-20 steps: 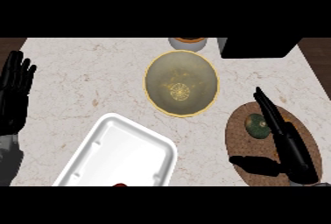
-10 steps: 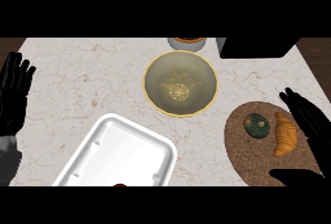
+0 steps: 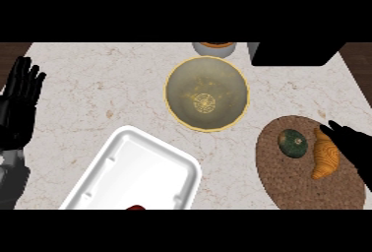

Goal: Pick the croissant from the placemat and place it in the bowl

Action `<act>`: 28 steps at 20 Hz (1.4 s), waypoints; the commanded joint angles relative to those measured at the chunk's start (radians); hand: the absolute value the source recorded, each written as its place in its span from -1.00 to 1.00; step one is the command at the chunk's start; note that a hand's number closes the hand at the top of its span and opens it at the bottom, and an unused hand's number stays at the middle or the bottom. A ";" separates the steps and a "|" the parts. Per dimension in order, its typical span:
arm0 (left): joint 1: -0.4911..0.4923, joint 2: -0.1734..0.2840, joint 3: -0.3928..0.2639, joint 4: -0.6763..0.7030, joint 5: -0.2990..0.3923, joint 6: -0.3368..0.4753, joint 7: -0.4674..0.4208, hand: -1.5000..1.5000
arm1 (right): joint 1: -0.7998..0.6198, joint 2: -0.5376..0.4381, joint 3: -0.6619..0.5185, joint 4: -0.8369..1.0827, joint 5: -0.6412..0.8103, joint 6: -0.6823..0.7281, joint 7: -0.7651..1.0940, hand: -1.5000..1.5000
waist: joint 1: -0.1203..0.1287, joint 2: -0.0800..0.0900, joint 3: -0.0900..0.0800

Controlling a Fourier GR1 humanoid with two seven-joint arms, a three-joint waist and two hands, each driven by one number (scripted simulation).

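Pale marble-veined counter. Nearest: white rectangular tray, tilted, a small red item at its lower edge. Right: brown round woven placemat carrying golden curved croissant and dark green round vegetable. Right hand touches the croissant's right side; fingers cannot tell. Left hand rests released at left edge. Farther: yellow-rimmed ceramic bowl, grey cup, black box.

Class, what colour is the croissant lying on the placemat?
Golden orange-brown croissant, seen in the head view.
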 commanded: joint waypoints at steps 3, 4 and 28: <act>0.004 -0.015 0.018 -0.042 -0.011 0.000 0.029 0.00 | -0.047 0.015 -0.062 0.027 -0.119 0.188 0.081 -1.00 | 0.006 0.000 0.003; -0.044 -0.023 0.020 0.022 -0.018 -0.012 0.025 0.00 | -0.067 0.062 -0.050 0.090 -0.079 0.188 0.062 -1.00 | 0.005 0.002 0.003; -0.013 -0.085 0.103 -0.030 -0.081 -0.085 0.045 0.00 | 0.081 0.312 -0.187 0.500 0.352 0.183 -0.414 -1.00 | 0.000 0.000 0.004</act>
